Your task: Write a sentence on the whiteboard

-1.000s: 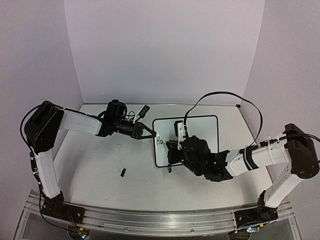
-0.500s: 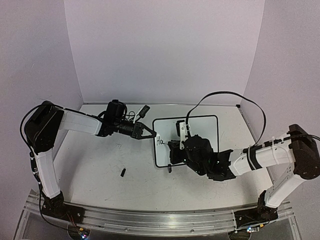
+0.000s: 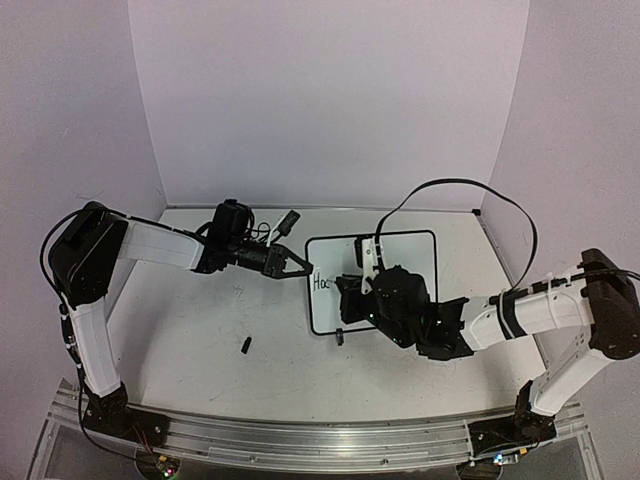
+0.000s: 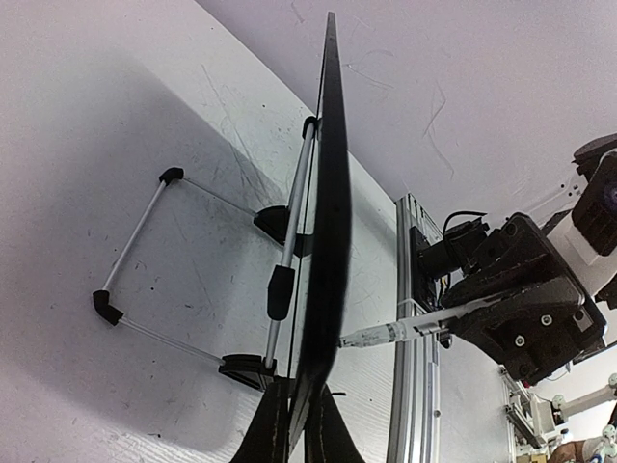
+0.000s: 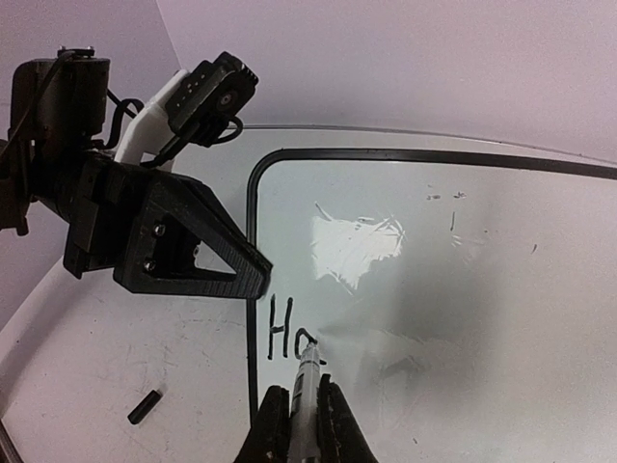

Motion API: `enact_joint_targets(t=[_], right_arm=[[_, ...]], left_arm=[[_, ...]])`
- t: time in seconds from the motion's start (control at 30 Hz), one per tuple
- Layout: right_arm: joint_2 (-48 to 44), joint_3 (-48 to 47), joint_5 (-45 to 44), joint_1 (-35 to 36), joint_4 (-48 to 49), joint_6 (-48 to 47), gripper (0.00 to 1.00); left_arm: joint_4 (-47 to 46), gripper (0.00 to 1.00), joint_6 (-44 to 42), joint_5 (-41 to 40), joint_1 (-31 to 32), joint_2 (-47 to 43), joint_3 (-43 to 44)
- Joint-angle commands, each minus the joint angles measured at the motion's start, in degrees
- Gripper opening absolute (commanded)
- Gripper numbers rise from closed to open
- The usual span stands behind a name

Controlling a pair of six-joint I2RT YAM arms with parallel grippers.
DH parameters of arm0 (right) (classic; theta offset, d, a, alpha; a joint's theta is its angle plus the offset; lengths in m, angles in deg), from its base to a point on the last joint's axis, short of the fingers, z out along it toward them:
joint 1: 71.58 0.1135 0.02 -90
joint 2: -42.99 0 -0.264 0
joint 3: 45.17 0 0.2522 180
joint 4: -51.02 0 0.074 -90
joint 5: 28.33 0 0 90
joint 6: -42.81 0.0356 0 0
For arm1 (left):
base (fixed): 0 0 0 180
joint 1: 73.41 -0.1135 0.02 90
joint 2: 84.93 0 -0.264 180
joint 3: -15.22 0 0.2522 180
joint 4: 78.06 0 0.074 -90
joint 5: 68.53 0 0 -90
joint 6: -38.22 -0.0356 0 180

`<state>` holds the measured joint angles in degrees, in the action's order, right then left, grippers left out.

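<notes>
Now we see the whiteboard propped mid-table on a wire stand, our left gripper pinching its left edge with jaws pressed onto the frame. Our right gripper is clamped on a marker whose tip touches the board beside the sentence, so far "Ha". From above, the right wrist hides the board's lower middle; a small black cap lies on the table, well to the left.
</notes>
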<state>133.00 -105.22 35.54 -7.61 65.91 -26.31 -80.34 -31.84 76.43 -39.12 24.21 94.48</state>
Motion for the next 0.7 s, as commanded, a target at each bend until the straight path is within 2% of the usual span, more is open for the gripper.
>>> enact_joint_targets(t=[0.0,0.67], right_arm=[[0.85,-2.51,-1.55,-0.45,1.44,-1.03,0.0],[1.8,-1.46,-2.51,-0.44,-1.87,0.6,0.0]], left_arm=[[0.58,0.0,1.95,2.62,0.6,-2.71,-0.45],[0.58,0.0,1.91,2.6,0.61,-2.72,-0.45]])
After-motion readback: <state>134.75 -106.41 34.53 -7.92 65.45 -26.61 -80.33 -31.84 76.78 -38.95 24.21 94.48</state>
